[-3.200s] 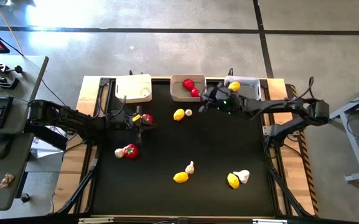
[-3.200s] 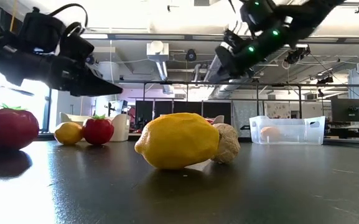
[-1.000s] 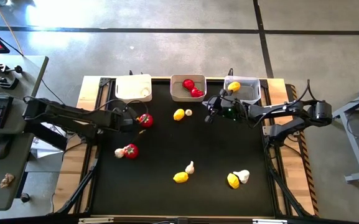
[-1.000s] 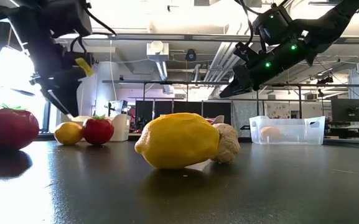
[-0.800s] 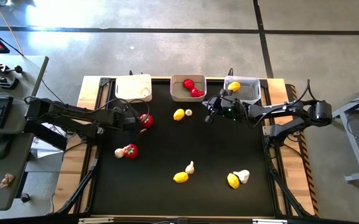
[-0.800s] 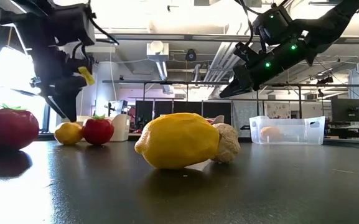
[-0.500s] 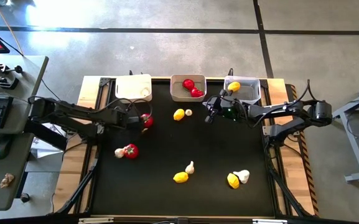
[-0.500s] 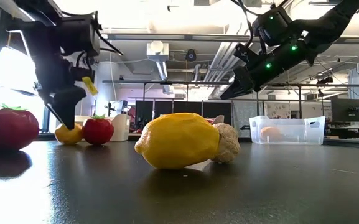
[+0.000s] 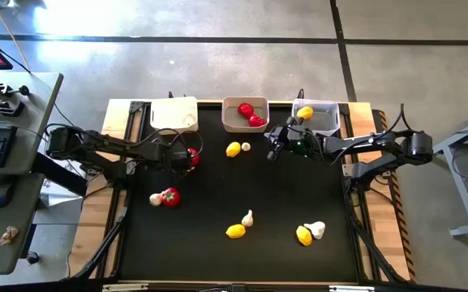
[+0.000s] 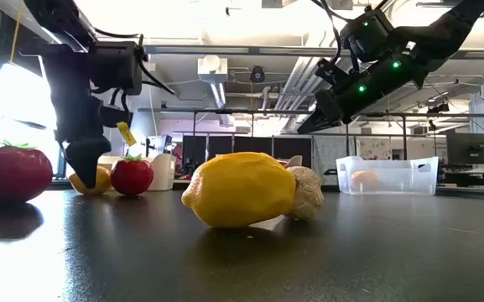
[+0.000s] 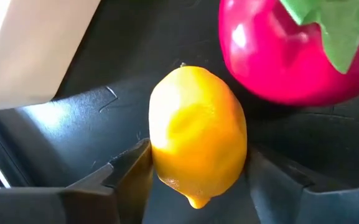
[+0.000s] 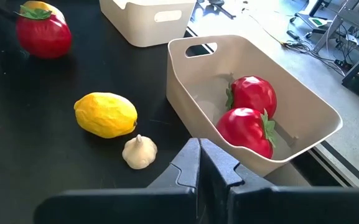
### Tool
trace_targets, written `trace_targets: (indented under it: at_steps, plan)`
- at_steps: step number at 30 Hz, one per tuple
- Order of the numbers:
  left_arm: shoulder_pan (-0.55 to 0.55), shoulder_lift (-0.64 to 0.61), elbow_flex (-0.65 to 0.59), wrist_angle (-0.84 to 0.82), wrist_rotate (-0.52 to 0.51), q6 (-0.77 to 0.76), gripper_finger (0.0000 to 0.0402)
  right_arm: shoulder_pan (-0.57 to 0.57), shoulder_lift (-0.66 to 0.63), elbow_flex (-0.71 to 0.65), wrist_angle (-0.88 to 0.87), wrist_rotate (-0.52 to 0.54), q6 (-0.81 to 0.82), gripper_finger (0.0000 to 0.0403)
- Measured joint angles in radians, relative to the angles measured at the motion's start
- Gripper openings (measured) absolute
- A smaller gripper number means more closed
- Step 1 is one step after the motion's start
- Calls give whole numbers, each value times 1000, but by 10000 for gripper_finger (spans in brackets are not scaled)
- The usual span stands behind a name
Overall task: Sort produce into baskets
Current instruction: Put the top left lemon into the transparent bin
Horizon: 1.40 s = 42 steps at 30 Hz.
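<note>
My left gripper (image 9: 182, 154) (image 11: 196, 171) is down at the table's far left and stands around a yellow lemon (image 11: 198, 127) (image 10: 99, 179). A red tomato (image 9: 192, 156) (image 11: 291, 50) lies right beside that lemon. My right gripper (image 9: 272, 151) (image 12: 199, 163) hangs shut and empty above the table, near the middle basket (image 9: 232, 122). That greyish basket (image 12: 303, 118) holds two tomatoes. A white basket (image 9: 173, 113) stands to its left. To its right a clear one (image 9: 324, 120) holds a lemon (image 9: 305, 113). My left gripper has the lemon between its two fingers, one finger (image 11: 129, 171) against each long side (image 11: 157, 155), about the lemon's middle. The fingers come from above, pointing down. The lemon rests on the table, lying on its side.
A loose lemon (image 9: 233, 149) and garlic (image 9: 246, 147) lie in front of the middle basket. A tomato (image 9: 170, 196) with a garlic lies at the left. Two lemon-and-garlic pairs (image 9: 234, 231) (image 9: 304, 235) lie near the front. The middle of the black table (image 9: 266, 186) is bare.
My left gripper has gone down onto the lemon beside the tomato.
</note>
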Motion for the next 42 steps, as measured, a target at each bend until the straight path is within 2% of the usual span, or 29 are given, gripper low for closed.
trace_targets:
  at_steps: [8,20,25,28,33,38,42]
  plan:
    - [0,-31,0,-32,10,72,145,0,0,0,0,0,0,0]
    - [-67,-244,1,-41,100,59,145,28,0,0,75,-12,-8,7]
    - [-124,-337,1,-5,174,99,145,77,0,0,161,-119,18,43]
    - [-145,-366,1,100,248,146,145,116,1,0,206,-199,27,79]
    - [-128,-334,1,388,452,237,145,185,36,2,272,-281,26,143]
    - [-77,-236,1,613,655,288,144,238,83,69,270,-287,17,184]
    - [-36,-138,1,752,772,285,143,276,124,150,199,-288,-25,200]
